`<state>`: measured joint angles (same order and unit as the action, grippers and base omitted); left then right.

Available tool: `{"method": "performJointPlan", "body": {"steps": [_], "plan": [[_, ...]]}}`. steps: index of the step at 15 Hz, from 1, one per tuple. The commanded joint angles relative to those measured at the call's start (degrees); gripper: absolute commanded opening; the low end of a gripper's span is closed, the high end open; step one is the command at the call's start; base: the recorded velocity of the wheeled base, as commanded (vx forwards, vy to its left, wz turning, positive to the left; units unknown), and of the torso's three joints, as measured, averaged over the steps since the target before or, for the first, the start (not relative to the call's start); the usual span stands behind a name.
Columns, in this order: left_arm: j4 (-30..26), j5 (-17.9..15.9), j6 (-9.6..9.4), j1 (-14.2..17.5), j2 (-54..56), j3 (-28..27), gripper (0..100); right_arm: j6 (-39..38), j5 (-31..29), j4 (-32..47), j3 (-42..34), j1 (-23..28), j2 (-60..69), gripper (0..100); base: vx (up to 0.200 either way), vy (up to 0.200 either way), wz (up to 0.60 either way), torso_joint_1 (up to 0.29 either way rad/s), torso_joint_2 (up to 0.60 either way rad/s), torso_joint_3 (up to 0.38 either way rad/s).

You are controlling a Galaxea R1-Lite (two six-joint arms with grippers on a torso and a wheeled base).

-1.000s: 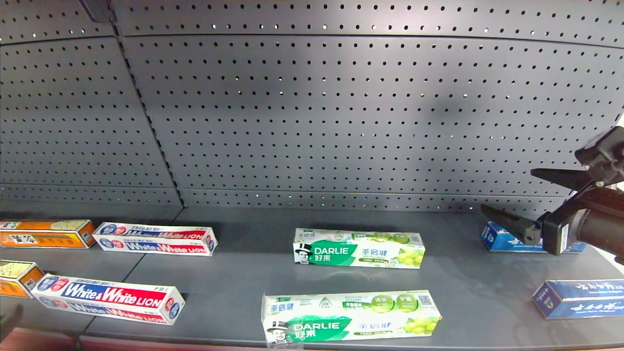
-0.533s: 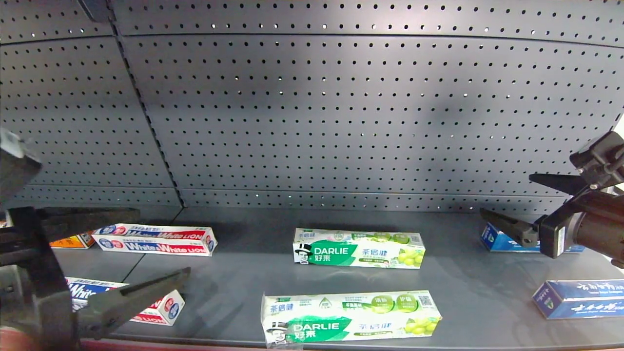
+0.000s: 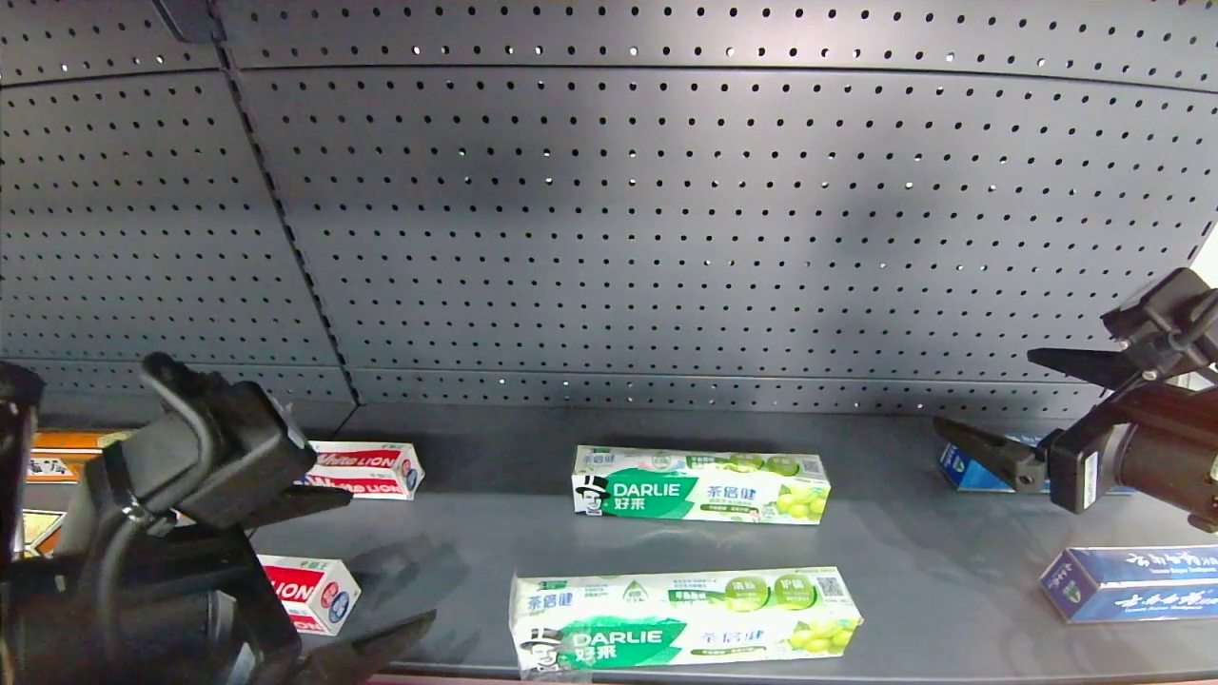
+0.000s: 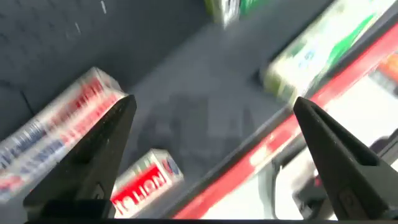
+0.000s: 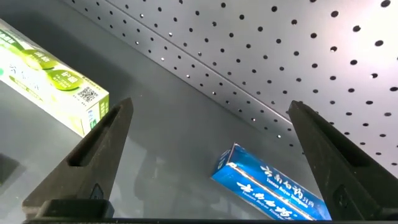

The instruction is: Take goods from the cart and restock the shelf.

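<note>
L jaws came in beside front red-white box (image 3: 309,592).

Bare shelf (image 3: 913,561) lies open between green boxes (image 3: 699,485) and blue boxes (image 3: 1132,580) — room for me. Pegboard (image 3: 666,238) walls the back.

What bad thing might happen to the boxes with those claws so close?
The open left claw hangs right by the front red-and-white box, which lies near the shelf edge; a bump might knock it off. The open right claw is close to the back blue box and might shove it crooked.
</note>
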<state>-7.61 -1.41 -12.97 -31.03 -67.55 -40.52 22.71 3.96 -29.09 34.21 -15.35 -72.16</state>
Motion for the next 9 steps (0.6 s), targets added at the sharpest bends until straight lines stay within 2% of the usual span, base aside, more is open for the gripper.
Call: {"method": "performJointPlan", "body": {"steps": [1, 3, 6, 9], "plan": [[0.66, 0.36, -0.04, -0.26, -0.04, 2.9, 100, 0.05, -0.01, -0.01, -0.11, -0.03, -0.71, 100, 0.0, 0.0, 0.0, 0.0, 0.0, 0.0], [1.1, 3.52, 0.05, -0.7, -1.01, 3.43, 100, 0.05, -0.01, -0.01, -0.02, -0.03, -1.06, 100, 0.0, 0.0, 0.0, 0.0, 0.0, 0.0], [1.28, 3.52, -0.21, -0.7, -2.94, 3.52, 100, 0.14, -0.01, -0.01, -0.02, 0.05, -1.58, 100, 0.0, 0.0, 0.0, 0.0, 0.0, 0.0], [1.28, 3.52, -0.3, -2.2, -5.49, 3.43, 100, 0.14, -0.01, -0.01, -0.02, 0.05, -1.85, 100, 0.0, 0.0, 0.0, 0.0, 0.0, 0.0]]}}
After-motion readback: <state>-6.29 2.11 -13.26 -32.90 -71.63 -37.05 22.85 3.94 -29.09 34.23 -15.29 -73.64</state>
